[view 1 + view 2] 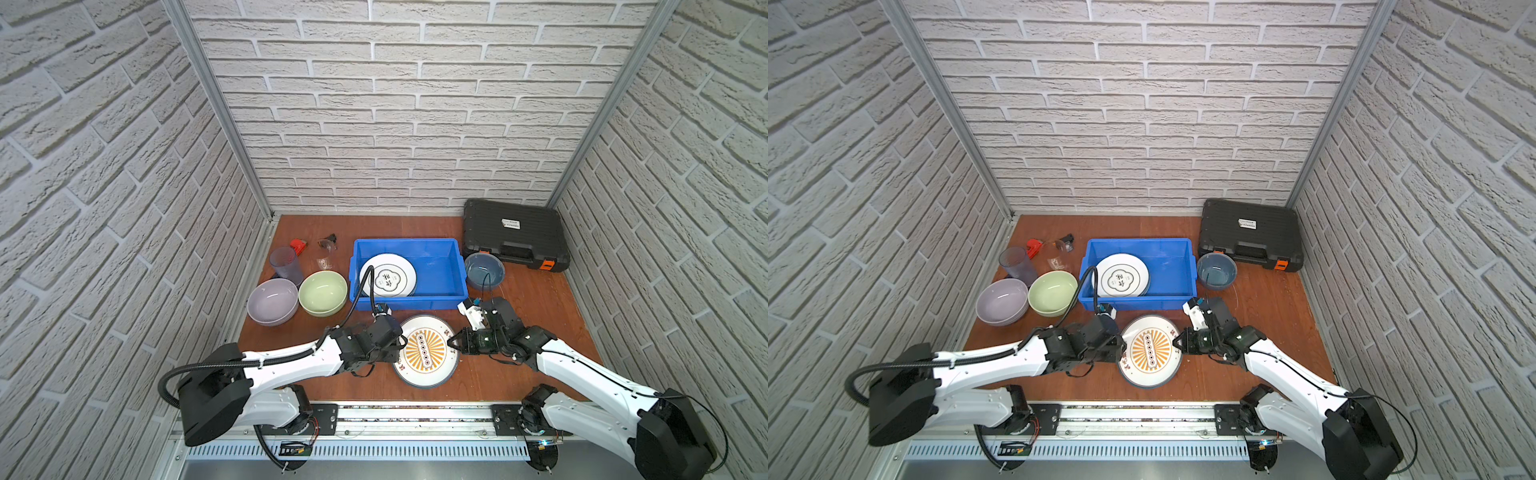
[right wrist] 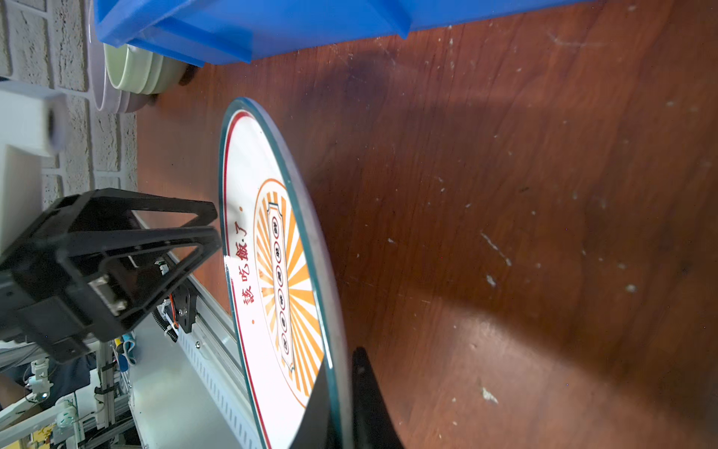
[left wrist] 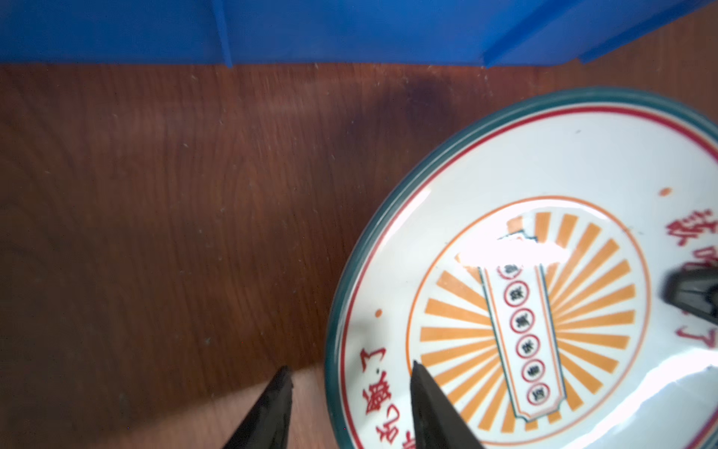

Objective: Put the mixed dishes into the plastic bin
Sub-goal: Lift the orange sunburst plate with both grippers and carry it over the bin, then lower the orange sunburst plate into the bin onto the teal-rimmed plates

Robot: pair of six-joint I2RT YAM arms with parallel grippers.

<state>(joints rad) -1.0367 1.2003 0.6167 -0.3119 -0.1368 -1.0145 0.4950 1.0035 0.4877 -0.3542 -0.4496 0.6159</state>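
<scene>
At the sunburst plate's right rim, my right pincer point(image 1: 451, 343) is clamped tight on the plate point(image 1: 424, 353), with the arm reaching in low. My left pincer point(image 3: 351, 373) stands apart, astride the opposite rim without pinching it. The plate lies outside the blue bin point(image 1: 415, 302), just in front of its near wall. Open table point(image 1: 536, 332) stretches to the right.

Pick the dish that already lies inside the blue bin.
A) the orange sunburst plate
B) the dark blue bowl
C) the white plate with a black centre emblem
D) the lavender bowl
C: in both top views the white plate lies flat inside the walls of the blue bin, towards its left end.
</scene>
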